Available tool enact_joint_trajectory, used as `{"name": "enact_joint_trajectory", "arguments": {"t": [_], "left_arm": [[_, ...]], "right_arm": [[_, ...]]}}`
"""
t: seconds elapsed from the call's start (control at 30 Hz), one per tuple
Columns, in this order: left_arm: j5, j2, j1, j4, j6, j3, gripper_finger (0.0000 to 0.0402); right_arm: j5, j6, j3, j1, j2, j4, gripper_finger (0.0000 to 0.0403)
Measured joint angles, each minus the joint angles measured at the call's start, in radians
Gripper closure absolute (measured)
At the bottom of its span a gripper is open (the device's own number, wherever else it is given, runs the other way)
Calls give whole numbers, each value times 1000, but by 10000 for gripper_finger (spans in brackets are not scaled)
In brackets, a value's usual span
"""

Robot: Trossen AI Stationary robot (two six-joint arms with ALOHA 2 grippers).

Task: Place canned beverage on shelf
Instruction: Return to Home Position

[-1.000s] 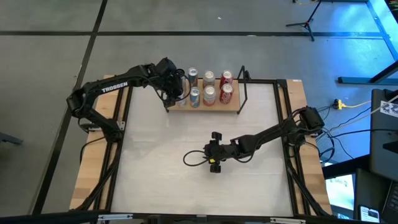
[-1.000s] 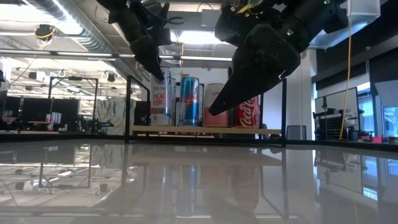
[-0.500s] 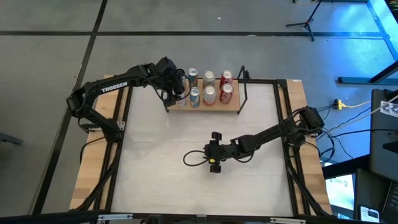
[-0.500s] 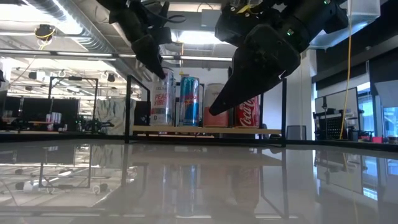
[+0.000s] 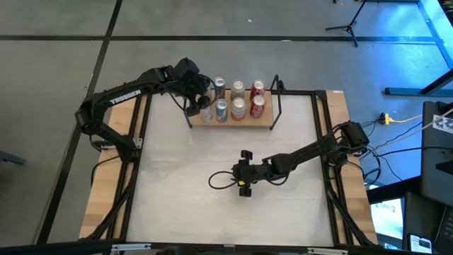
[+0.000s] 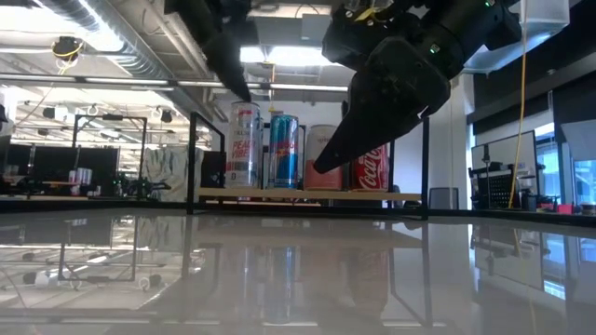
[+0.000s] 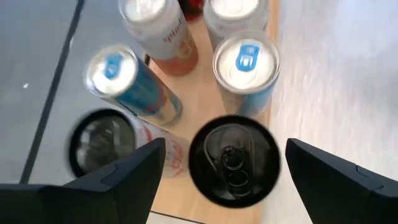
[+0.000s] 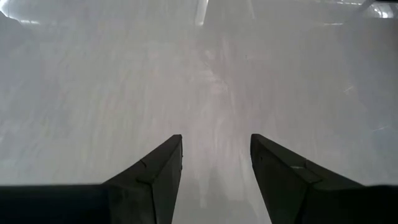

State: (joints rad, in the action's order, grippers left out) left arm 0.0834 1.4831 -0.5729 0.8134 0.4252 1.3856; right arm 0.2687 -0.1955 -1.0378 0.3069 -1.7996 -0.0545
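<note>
We see the shelf (image 5: 233, 122) standing at the far edge of the tabletop (image 5: 212, 219), between its thin black uprights. Its board carries cans standing upright in two rows, one behind the other, paired by kind. At the end nearest the left arm stand the white-and-pink cans (image 7: 233, 158), whose tops look dark from the left wrist. Just beside them are the blue cans (image 7: 245, 59), with blue tabs on silver lids. Next come the pale cans (image 5: 238, 108), and at the other end the red cans (image 5: 257, 105). From table height one red can reads Coca-Cola and is partly hidden by the right arm in front of it.

The left gripper (image 7: 225, 146) hangs above the white-and-pink end of the shelf, pointing down at the can tops. Its fingers (image 7: 134, 177) are spread wide and hold nothing, and we find no contact with any can.

The right gripper (image 8: 216, 143) hovers over the bare middle of the tabletop, well apart from the shelf. Its fingers (image 8: 155, 177) are moderately parted, with only the white surface between them.
</note>
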Motion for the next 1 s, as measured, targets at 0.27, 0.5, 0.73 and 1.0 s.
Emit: {"name": "enact_joint_trajectory", "arguments": {"t": [0.27, 0.5, 0.73, 1.0], "left_arm": [[-15, -96, 49, 41, -56, 107, 80], [83, -261, 159, 77, -164, 70, 80], [-7, -410, 353, 49, -309, -104, 88], [-86, -614, 529, -264, -367, -468, 156]], "right_arm": [[0, -1, 0, 0, 0, -1, 212], [0, -14, -17, -1, 0, -5, 212], [-1, 46, -55, -2, 99, -55, 212], [-62, 118, 35, -79, 367, -65, 212]]}}
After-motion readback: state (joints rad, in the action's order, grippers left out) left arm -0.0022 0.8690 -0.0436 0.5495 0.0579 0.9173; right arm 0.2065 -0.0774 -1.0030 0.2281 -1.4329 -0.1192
